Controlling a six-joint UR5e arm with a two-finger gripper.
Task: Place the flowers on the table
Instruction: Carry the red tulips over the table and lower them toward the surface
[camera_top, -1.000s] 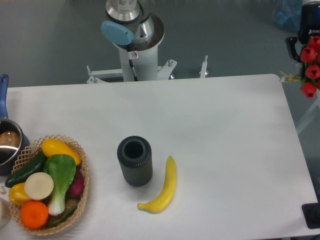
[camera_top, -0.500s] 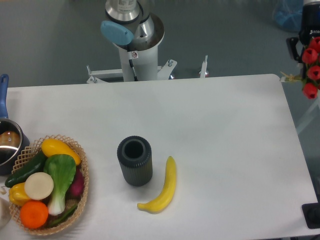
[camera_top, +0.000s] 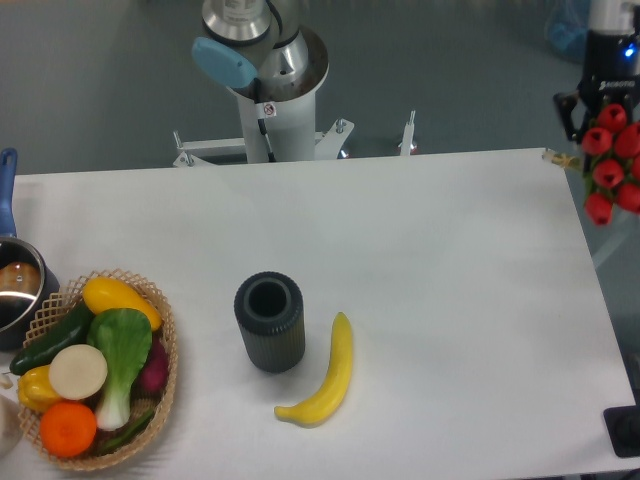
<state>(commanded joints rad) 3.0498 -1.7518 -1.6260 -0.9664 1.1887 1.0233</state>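
The flowers (camera_top: 608, 165), a bunch of red tulip buds, hang in the air at the far right, over the back right corner of the white table (camera_top: 450, 250). A pale stem end (camera_top: 555, 157) sticks out to their left. My gripper (camera_top: 588, 108) is the black part just above the buds and is shut on the bunch. Its fingertips are largely hidden behind the buds, and the right side of the bunch runs off the frame edge.
A dark ribbed cylindrical vase (camera_top: 269, 322) stands upright near the table's middle, with a banana (camera_top: 328, 375) lying to its right. A wicker basket (camera_top: 167, 350) of vegetables and a pot (camera_top: 15, 290) occupy the left edge. The arm's base (camera_top: 275, 85) is behind the table.
The gripper with the flowers has shifted left, from beyond the right edge to above the table's back right corner. The arm's base joint has turned slightly.
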